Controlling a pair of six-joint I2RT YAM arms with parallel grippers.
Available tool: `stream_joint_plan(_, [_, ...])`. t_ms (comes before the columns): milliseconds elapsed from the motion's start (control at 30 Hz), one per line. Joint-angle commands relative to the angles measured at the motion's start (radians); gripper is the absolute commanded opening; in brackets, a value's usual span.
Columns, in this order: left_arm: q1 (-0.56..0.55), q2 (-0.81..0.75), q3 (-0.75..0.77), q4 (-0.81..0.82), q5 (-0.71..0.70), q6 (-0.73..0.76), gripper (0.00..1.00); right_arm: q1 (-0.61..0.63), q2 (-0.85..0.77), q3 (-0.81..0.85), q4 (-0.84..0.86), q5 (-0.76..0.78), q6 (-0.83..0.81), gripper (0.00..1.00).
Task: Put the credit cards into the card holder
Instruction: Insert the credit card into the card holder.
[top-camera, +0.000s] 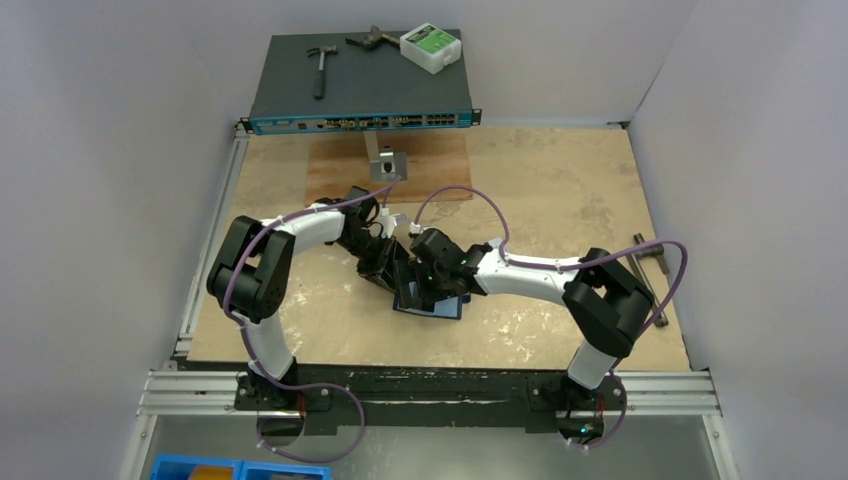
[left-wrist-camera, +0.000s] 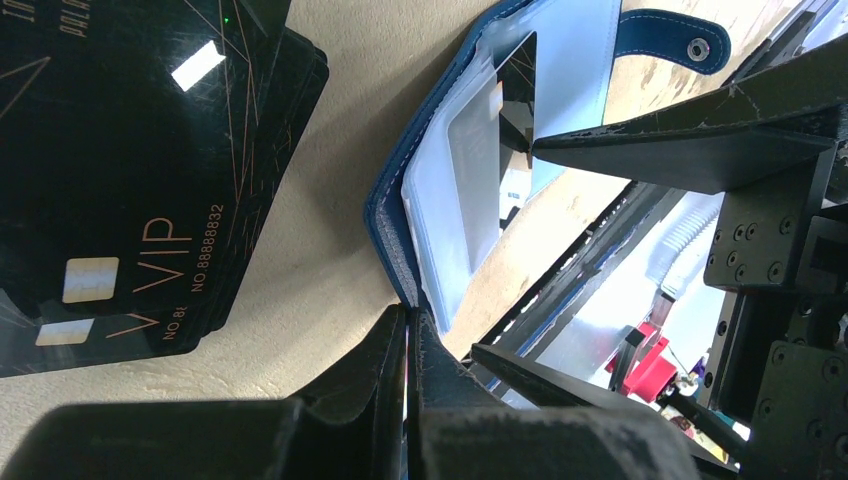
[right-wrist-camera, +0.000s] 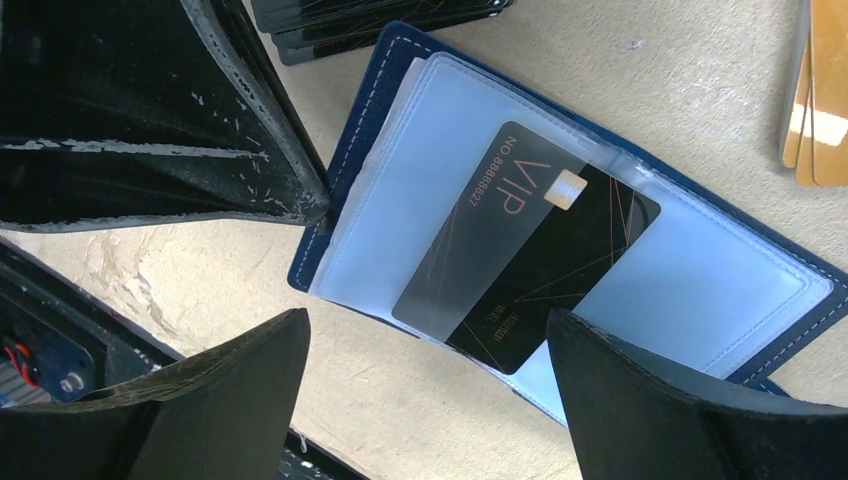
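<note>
Left tool (left-wrist-camera: 408, 322) pinching the card holder (left-wrist-camera: 384, 222), one black card (right-wrist-camera: 540, 260) sits half-inserted under the spread right tool (right-wrist-camera: 428, 335); stacked cards (left-wrist-camera: 120, 150) nearby are not yet in.

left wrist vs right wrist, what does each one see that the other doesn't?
Left wrist only: the snap tab. Right wrist only: the orange cards. Both: the open card holder with the left gripper shut on its edge, a black card partly in a clear sleeve with the right gripper open over it, and the loose black stack.
</note>
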Motion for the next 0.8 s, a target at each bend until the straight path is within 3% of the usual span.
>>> stream_joint_plan(0, [0.01,-0.022,0.003,0.016,0.001,0.017,0.0,0.003,-0.014,-0.014,0.072,-0.026,0.029,0.89])
stream_joint_plan(400, [0.01,-0.022,0.003,0.011,-0.003,0.02,0.0,-0.049,-0.107,-0.11,0.085,-0.036,0.057,0.88])
stream_joint_plan(767, [0.01,-0.022,0.002,0.012,-0.005,0.018,0.0,-0.074,-0.092,-0.146,0.152,-0.08,0.051,0.83])
